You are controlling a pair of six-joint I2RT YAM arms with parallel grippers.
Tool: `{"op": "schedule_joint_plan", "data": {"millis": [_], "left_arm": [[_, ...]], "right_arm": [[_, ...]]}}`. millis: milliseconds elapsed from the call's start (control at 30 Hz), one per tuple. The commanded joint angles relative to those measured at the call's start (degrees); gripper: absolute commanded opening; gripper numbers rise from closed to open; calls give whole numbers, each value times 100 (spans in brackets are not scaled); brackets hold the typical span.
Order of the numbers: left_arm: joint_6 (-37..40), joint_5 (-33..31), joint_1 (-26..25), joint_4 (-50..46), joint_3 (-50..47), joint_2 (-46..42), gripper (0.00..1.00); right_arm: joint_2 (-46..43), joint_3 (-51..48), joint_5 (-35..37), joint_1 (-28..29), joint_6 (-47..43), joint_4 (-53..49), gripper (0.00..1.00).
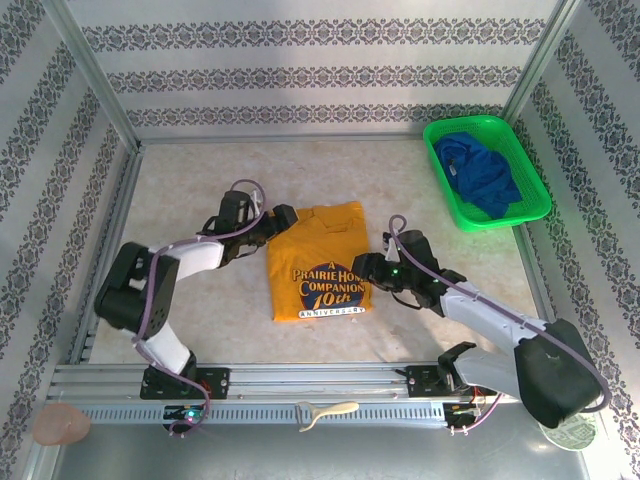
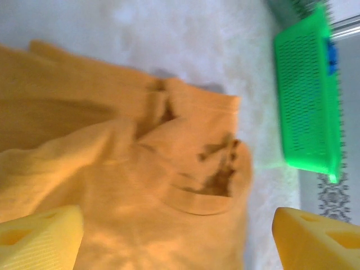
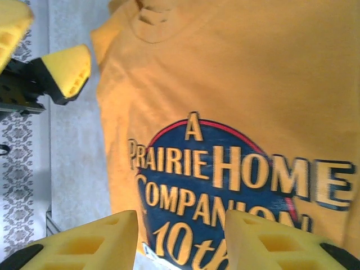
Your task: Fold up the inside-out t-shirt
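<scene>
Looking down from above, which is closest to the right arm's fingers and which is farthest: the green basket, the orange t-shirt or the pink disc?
Measured from the right arm's fingers:
1. The t-shirt, right beside them in the middle of the table.
2. The green basket, in the far right corner.
3. The pink disc, at the near left corner, off the table.

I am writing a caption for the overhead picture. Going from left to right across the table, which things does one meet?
Left tool → orange-yellow printed t-shirt → right tool → green basket holding a dark blue garment.
</scene>
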Motion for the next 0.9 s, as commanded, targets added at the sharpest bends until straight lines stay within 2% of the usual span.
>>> {"op": "schedule_joint_plan", "data": {"millis": [0,133,267,433,533,600,700,767,867], "left_arm": [[-249,54,-330,-344,-265,-651,88],[-477,-257,-869,-205,-870,-990,89],[-610,-569,-1188,61,-1479,-1103,90],[-717,-683,-1245,349,-1869,-1136,90],[-380,-900,-1226,-313,-1572,-1477,94],[81,-1204,-1155,-1102,-1137,-1767,100],[624,-1355,-726,-1839,-579,-1948,100],[959,-1248,-318,-2121,-217,-1842,100],[1429,-933,333,-2677,439,-1170,100]], "right_arm": [[267,98,120,212,-45,-59,45],[763,-92,243,395,74,435,45],[751,-621,478,520,339,702,44],[471,-1090,493,623,624,796,43],[44,-831,462,515,406,336,44],[-233,-217,552,268,-39,-336,47],[-269,745,916,-272,-864,-1289,57],[37,1386,1136,-633,-1426,-1692,67],[938,2256,1238,-1070,-2017,-1902,78]]}}
